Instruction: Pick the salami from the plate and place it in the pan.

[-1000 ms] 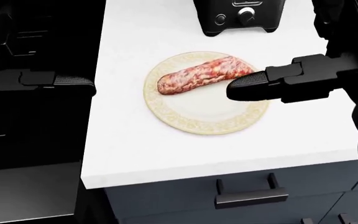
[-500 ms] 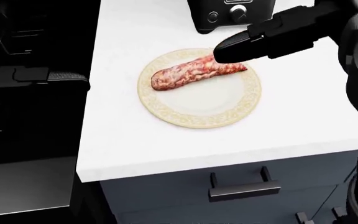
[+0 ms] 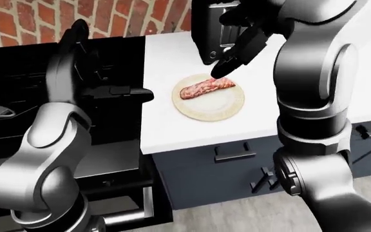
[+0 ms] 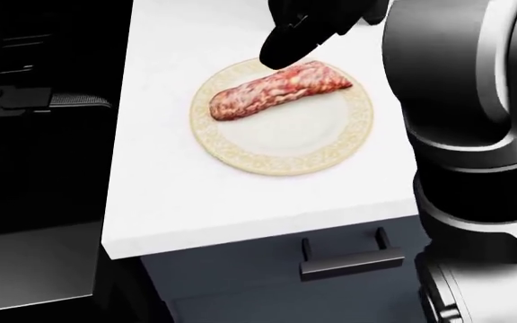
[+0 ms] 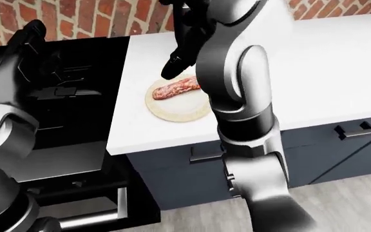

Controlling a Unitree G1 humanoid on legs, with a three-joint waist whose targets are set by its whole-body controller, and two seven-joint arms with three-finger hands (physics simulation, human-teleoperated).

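Mottled red-pink salami log (image 5: 175, 87) lies slantwise on round cream plate with patterned rim (image 5: 172, 112), plate on white countertop (image 5: 340, 72). Black three-finger right hand (image 5: 177, 53) hangs above salami's upper-right end, fingers pointing down; fingertip near meat, contact unclear, fingers not closed round it. Grey-silver right arm covers plate's right edge. Black left hand (image 5: 29, 37) raised at upper left over black stove (image 5: 82, 92), fingers apparently spread. Red brick wall (image 5: 76, 19) along top. Dark navy cabinet drawers with black handles (image 5: 359, 130) below counter; wood-look floor (image 5: 353, 203) at bottom right.
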